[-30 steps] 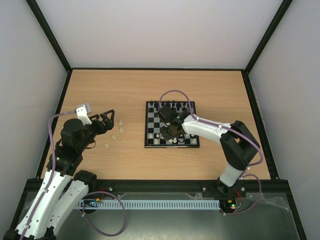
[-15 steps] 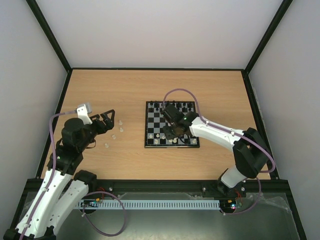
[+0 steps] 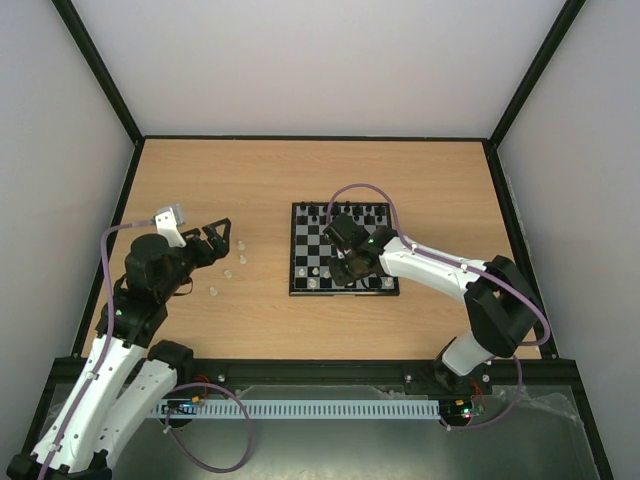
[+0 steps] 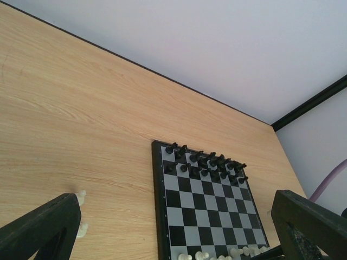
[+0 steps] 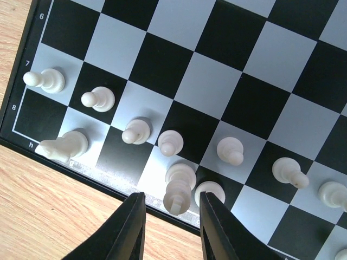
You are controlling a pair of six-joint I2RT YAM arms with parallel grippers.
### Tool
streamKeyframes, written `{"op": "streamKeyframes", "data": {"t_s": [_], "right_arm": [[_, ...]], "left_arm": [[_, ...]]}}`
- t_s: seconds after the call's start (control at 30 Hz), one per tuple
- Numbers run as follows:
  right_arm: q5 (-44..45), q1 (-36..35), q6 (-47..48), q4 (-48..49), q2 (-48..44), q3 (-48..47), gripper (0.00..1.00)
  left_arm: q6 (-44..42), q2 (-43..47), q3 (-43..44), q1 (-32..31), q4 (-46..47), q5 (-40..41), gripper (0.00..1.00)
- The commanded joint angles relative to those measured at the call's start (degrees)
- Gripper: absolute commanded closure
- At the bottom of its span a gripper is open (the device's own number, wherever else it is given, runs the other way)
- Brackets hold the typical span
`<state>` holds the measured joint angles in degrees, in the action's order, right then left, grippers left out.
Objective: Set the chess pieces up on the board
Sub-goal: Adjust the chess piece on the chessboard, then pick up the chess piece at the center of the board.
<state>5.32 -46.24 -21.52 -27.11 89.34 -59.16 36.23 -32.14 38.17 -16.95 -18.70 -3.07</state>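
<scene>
1. Table (image 3: 200, 180): pale wood-grain top, matte, with white walls around it.
2. Board (image 3: 308, 240): a flat square with glossy black and pale-grey checks and a thin black rim. It lies just to the 3 o'clock side of the table's middle in the top view.
3. Black chessmen (image 4: 203, 162): small turned shapes in two rows along the board's 12 o'clock edge.
4. White chessmen (image 5: 230, 150): milky, translucent plastic with round bases and knobbed heads. They are ranged in the two rows at the board's 6 o'clock edge, with gaps between them.
5. Loose white pieces (image 3: 241, 250): four lie on bare wood at 9 o'clock of the board, well apart from it.
6. Right gripper (image 5: 172, 201): it has dark, tapering, matte fingers and hangs over the board's 6 o'clock rim. A tall white piece (image 5: 178, 190) stands between the fingers, and board shows on both sides of it. The pincer is parted narrowly and released, not clenched on the piece.
7. Left gripper (image 3: 222, 240): its black jaws are spread fully, released, and hold nothing. It sits at 9 o'clock of the loose pieces, just beside them.
</scene>
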Motion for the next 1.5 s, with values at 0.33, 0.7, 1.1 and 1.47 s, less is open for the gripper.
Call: {"op": "streamKeyframes", "data": {"t_s": [0.33, 0.7, 1.1, 1.47], "right_arm": [[3.4, -0.7, -1.4, -3.0, -3.1, -2.7, 0.71], [-4.2, -3.0, 0.3, -0.1, 7.0, -15.7, 0.68], [-5.1, -8.9, 3.7, -0.1, 32.1, -42.7, 0.66], [-5.2, -11.0, 4.3, -5.5, 46.2, -59.2, 0.64]], "left_arm": [[0.3, 0.5, -1.1, 0.3, 0.9, -0.5, 0.01], [0.0, 2.8, 1.4, 0.3, -0.6, 2.5, 0.01], [0.1, 9.1, 7.5, 0.3, -7.0, 0.8, 0.0], [-1.2, 10.1, 9.8, 0.3, -9.3, 1.3, 0.01]]}}
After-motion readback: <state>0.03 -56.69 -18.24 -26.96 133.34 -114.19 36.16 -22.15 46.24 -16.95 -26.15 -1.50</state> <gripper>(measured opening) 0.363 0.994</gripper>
